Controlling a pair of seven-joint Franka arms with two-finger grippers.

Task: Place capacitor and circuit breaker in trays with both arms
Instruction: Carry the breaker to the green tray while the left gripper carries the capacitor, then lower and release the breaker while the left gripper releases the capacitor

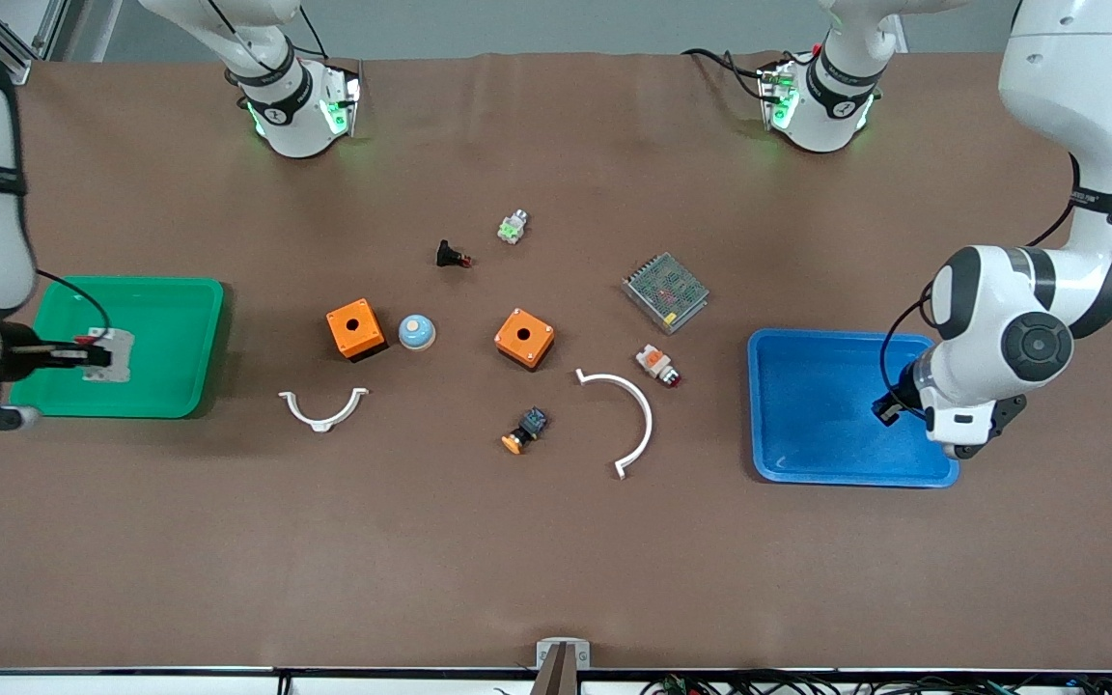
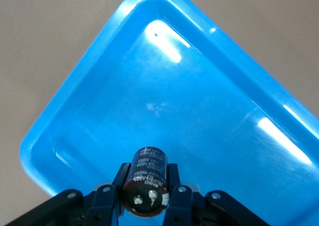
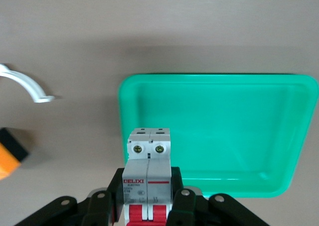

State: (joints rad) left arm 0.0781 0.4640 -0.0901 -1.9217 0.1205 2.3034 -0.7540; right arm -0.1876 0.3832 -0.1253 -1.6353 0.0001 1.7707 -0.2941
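Observation:
My left gripper (image 1: 888,408) is shut on the capacitor (image 2: 148,180), a small black cylinder with a pale terminal end. It holds the capacitor in the air over the blue tray (image 1: 812,386) at the left arm's end of the table. In the left wrist view the tray (image 2: 99,111) fills the picture below the gripper (image 2: 147,185). My right gripper (image 1: 83,353) is shut on the circuit breaker (image 1: 110,354), a white-grey block with red toggles. It holds the breaker over the green tray (image 1: 165,319) at the right arm's end. In the right wrist view the breaker (image 3: 148,161) sits between the fingers of the gripper (image 3: 148,198), over the tray's rim (image 3: 122,101).
Between the trays lie two orange boxes (image 1: 355,328) (image 1: 524,338), a blue dome button (image 1: 416,332) and two white curved clips (image 1: 322,408) (image 1: 628,415). There are also a grey mesh power supply (image 1: 665,291), a black push-button (image 1: 452,256) and a white-and-orange button (image 1: 658,364).

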